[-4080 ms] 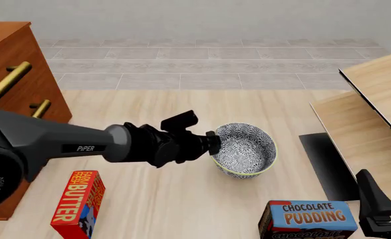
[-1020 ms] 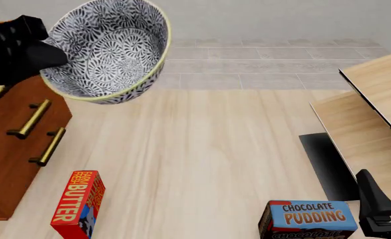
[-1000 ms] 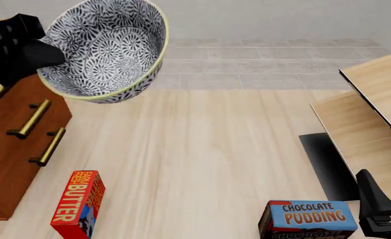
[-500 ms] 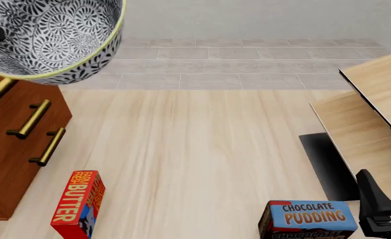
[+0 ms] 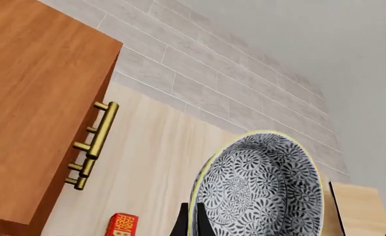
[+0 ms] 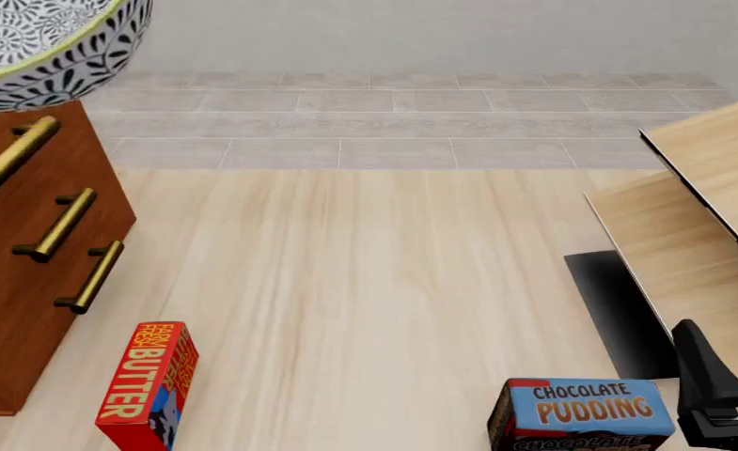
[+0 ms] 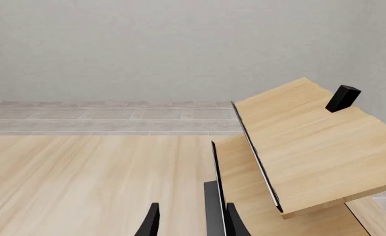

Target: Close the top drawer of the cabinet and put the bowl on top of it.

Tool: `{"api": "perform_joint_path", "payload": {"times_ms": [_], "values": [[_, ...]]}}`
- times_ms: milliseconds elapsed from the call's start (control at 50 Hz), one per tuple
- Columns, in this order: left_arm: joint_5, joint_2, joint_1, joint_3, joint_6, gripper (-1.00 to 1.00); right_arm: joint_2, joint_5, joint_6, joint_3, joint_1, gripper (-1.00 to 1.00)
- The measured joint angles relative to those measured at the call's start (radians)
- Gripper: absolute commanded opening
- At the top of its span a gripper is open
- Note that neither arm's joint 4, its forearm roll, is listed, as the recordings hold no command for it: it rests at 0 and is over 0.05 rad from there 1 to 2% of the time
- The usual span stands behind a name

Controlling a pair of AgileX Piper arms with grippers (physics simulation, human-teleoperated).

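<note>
Blue-grey patterned, the bowl, pinched at its rim by the left gripper, has swung up near the cabinet, whose top drawer looks shut, so only moving left over its top and lowering remain.

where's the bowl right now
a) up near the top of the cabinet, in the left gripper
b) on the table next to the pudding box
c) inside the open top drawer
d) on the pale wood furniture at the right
a: in the front view the bowl sits at the upper left, near the cabinet, and the left wrist view shows its rim pinched in the left gripper.
</note>
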Motion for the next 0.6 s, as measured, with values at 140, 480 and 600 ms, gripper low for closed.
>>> {"api": "perform_joint_path", "payload": {"times_ms": [140, 480, 600], "values": [[0.031, 0.004, 0.029, -0.041, 0.000, -1.00, 0.000, 0.000, 0.000, 0.000, 0.000, 1.00], [0.068, 0.008, 0.110, -0.094, -0.007, -1.00, 0.000, 0.000, 0.000, 0.000, 0.000, 1.00], [0.061, -0.002, 0.137, -0.083, -0.018, -1.00, 0.000, 0.000, 0.000, 0.000, 0.000, 1.00]]}}
